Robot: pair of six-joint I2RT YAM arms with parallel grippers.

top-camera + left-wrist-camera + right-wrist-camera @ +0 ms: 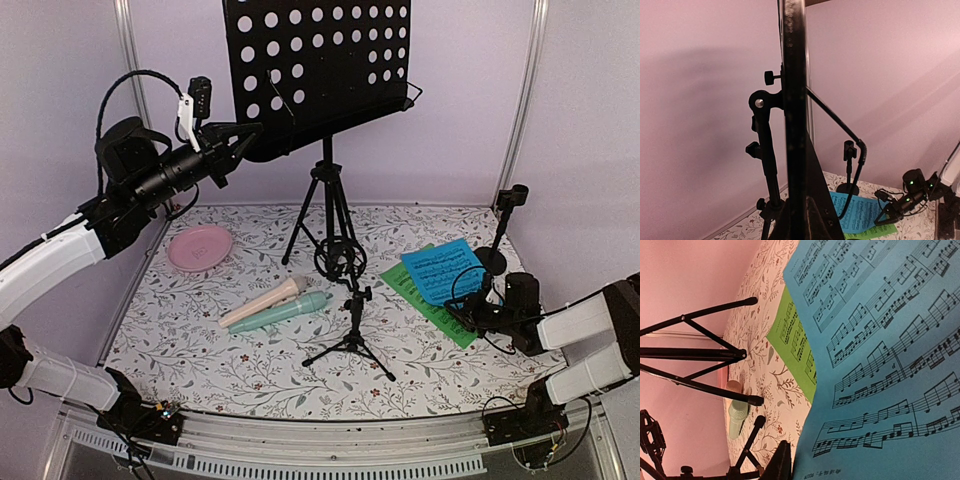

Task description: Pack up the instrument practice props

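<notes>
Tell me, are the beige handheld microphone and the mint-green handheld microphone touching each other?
Touching. The top external view shows the beige handheld microphone and the mint-green handheld microphone lying side by side, with no gap visible between their bodies.

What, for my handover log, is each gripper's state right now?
Left gripper: closed on the rack.
Right gripper: opening, by the blue sheet.
</notes>
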